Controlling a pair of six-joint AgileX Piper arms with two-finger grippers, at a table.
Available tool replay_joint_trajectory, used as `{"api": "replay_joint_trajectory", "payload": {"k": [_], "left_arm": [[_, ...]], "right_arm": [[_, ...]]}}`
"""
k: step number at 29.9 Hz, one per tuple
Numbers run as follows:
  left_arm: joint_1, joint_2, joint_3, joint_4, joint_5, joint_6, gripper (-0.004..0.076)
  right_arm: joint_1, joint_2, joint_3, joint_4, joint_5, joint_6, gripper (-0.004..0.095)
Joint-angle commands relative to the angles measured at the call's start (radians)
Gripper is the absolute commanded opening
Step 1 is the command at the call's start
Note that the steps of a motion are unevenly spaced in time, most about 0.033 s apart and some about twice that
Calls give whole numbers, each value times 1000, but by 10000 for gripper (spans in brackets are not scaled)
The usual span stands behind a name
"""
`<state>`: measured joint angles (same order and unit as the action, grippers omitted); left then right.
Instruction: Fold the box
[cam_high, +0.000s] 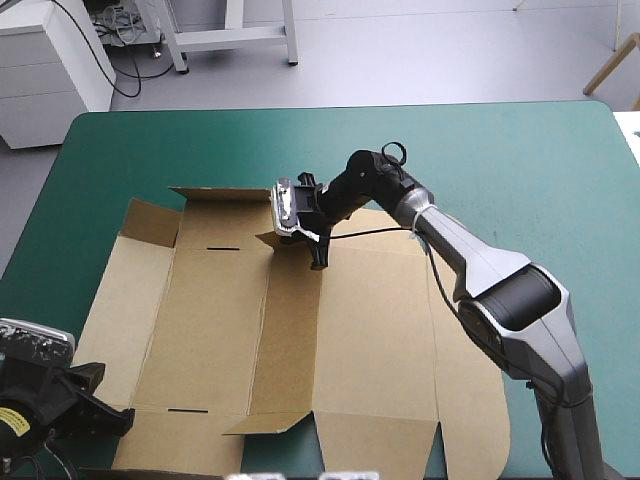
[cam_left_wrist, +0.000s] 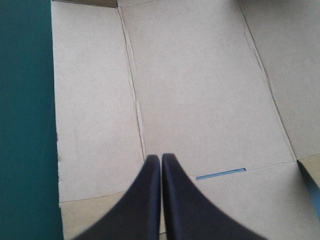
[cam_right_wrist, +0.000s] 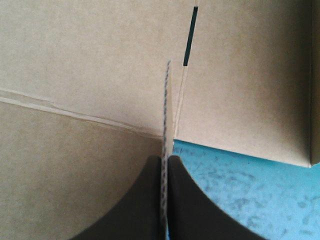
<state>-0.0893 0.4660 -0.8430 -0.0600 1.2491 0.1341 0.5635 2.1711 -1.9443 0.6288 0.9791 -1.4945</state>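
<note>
The brown box (cam_high: 220, 320) lies opened out flat on the teal-green cover, with only its small flaps raised. At its far edge, near the middle, my right gripper (cam_high: 318, 250) pinches a small upright flap (cam_high: 275, 240). In the right wrist view the gripper (cam_right_wrist: 167, 156) is shut on that flap's thin edge (cam_right_wrist: 167, 100), with a slot (cam_right_wrist: 189, 35) just ahead. My left gripper (cam_high: 118, 420) hovers over the box's near-left corner. In the left wrist view its fingers meet (cam_left_wrist: 161, 157) with nothing between them, above bare board (cam_left_wrist: 200, 90) and beside a slot (cam_left_wrist: 220, 174).
The left end panel (cam_high: 145, 222) of the box is tilted up slightly. A small flap (cam_high: 265, 423) at the near edge is also lifted. Bare teal-green cover (cam_high: 480, 160) stretches beyond the box to the far and right edges.
</note>
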Motion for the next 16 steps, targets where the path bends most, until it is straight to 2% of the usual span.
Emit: {"api": "replay_joint_trajectory", "payload": {"k": [1, 12, 16], "left_arm": [[0, 10, -31, -12, -11, -1, -10], [0, 10, -31, -12, -11, -1, -10], [0, 10, -31, -12, -11, -1, -10]], "right_arm": [[10, -59, -35, 58, -6, -19, -20], [11, -59, -35, 58, -8, -18, -18], [11, -66, -37, 37, -32, 19, 48]]}}
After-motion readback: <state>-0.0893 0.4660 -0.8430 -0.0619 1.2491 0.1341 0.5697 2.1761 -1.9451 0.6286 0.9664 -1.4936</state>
